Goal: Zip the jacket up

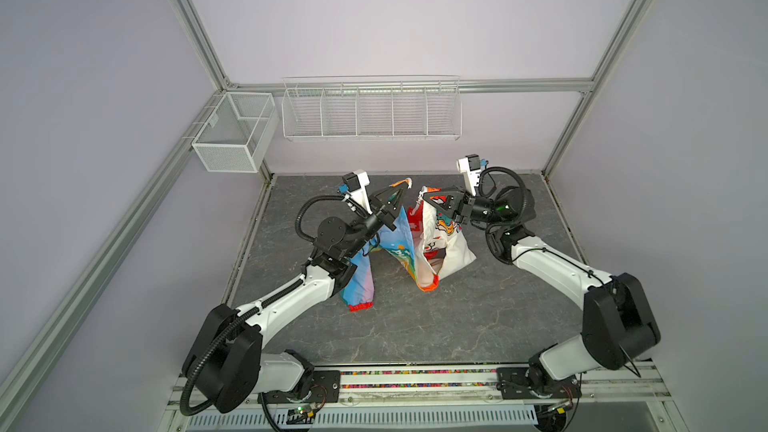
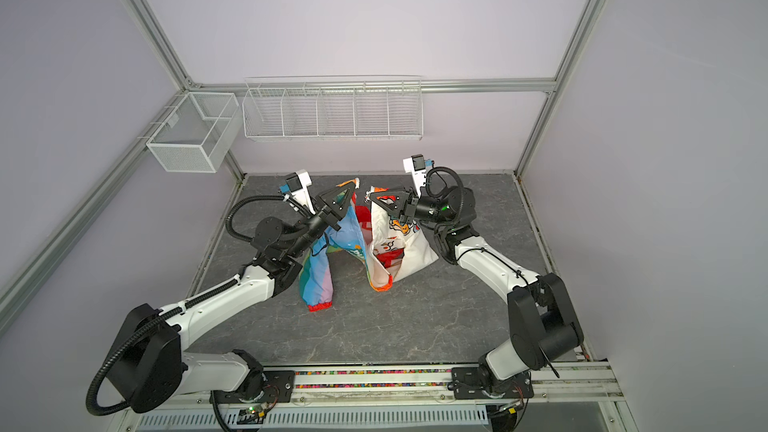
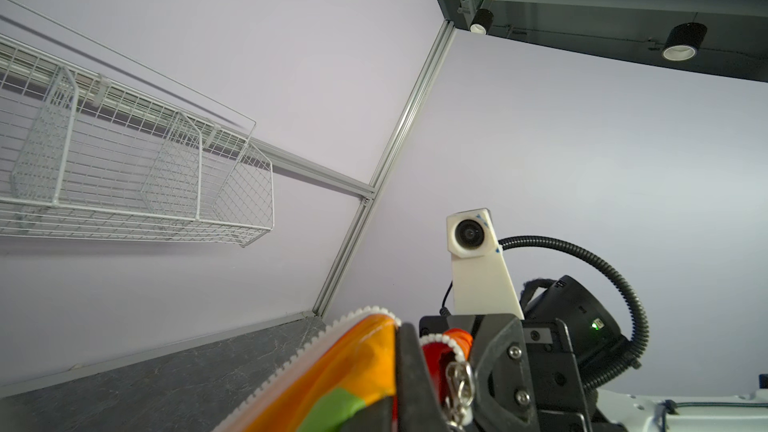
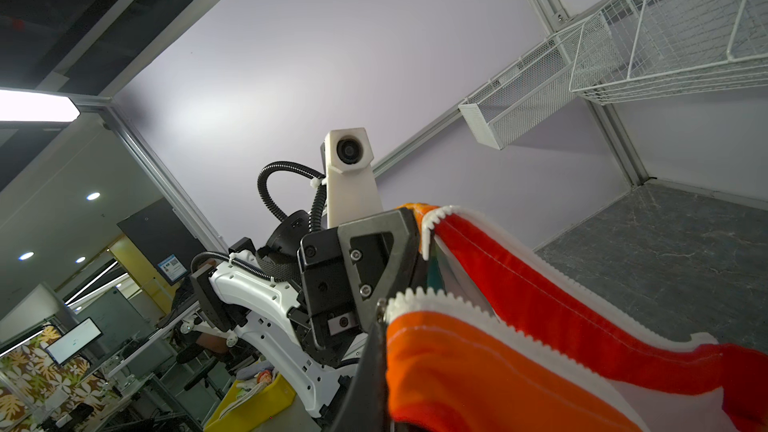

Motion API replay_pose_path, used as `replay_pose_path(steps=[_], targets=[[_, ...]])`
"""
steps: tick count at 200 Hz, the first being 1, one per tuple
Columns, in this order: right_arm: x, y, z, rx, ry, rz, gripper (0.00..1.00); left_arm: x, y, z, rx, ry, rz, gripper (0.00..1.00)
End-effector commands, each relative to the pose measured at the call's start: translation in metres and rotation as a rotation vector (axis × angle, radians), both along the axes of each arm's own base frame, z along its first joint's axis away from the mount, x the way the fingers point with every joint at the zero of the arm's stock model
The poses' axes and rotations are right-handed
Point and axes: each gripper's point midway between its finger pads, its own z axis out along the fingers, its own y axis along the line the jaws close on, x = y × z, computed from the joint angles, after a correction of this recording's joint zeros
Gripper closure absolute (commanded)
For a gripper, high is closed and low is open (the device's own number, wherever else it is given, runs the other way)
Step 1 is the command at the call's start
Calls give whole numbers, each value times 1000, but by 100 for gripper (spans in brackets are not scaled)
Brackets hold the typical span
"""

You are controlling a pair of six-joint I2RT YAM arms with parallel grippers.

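the work surface is a dark grey, stone-patterned tabletop (image 1: 415, 338), visible in both top views (image 2: 374, 338). pale veins run across the surface. one item lies on it: the jacket (image 1: 417, 259), and only its lower portions make contact. a rainbow-striped sleeve (image 1: 356, 280) with a red cuff (image 1: 360, 306) rests on the tabletop below the left gripper's fingers (image 1: 390, 198), toward the arm bases. a white-lined panel (image 1: 459, 257) and an orange hem corner (image 1: 428, 285) rest on it below the right gripper's fingers (image 1: 442, 200). the fabric edges at the fingers stand clear of the surface.
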Motion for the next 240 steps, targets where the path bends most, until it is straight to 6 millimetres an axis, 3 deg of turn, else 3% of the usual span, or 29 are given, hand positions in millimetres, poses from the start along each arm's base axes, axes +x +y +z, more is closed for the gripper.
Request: replay_pose_path(steps=[1, 240], targets=[[-5, 1, 16, 48, -47, 18, 94, -12, 0, 34, -65, -99, -30, 100], [2, 11, 23, 73, -46, 7, 94, -19, -10, 12, -76, -39, -100, 100]])
